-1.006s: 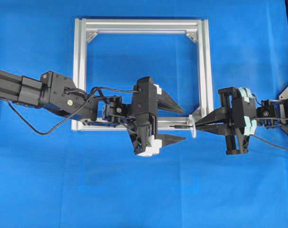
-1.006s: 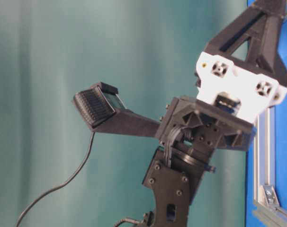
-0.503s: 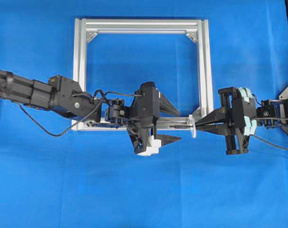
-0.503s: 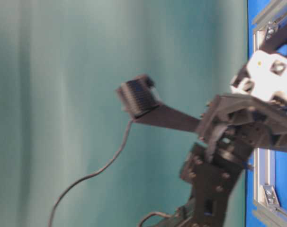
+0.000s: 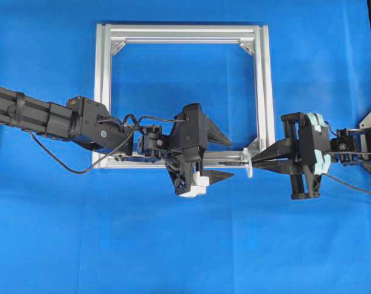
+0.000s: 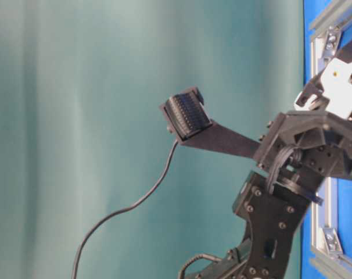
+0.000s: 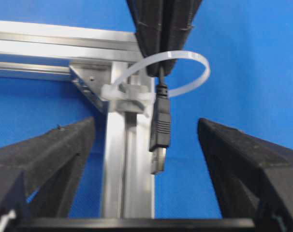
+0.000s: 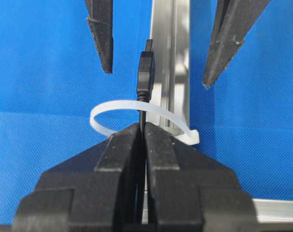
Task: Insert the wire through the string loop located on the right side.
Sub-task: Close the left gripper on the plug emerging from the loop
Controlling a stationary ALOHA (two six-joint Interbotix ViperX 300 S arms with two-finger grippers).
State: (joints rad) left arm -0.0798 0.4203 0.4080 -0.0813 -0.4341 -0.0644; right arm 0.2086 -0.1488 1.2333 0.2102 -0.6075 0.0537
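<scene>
The wire's plug [image 8: 145, 77] sticks out past the white string loop [image 8: 104, 115], with the thin black wire running through the loop. My right gripper [image 8: 142, 128] is shut on the wire just behind the loop. In the left wrist view the plug [image 7: 159, 129] hangs below the loop [image 7: 197, 79], level with the tips of my open left gripper [image 7: 146, 123] and between its jaws, touching neither. From overhead, the left gripper [image 5: 232, 157] faces the right gripper [image 5: 254, 163] across the loop [image 5: 248, 163] at the frame's lower right corner.
The silver aluminium frame [image 5: 182, 32] lies flat on the blue mat; its lower bar [image 7: 127, 164] runs right beside the plug. A black cable [image 6: 124, 209] trails from the left arm. The ribbed left wrist camera [image 6: 187, 113] shows in the table-level view.
My left arm has moved down and turned its wrist, bringing its open jaws closer around the plug. The right gripper, wire and loop have stayed still.
</scene>
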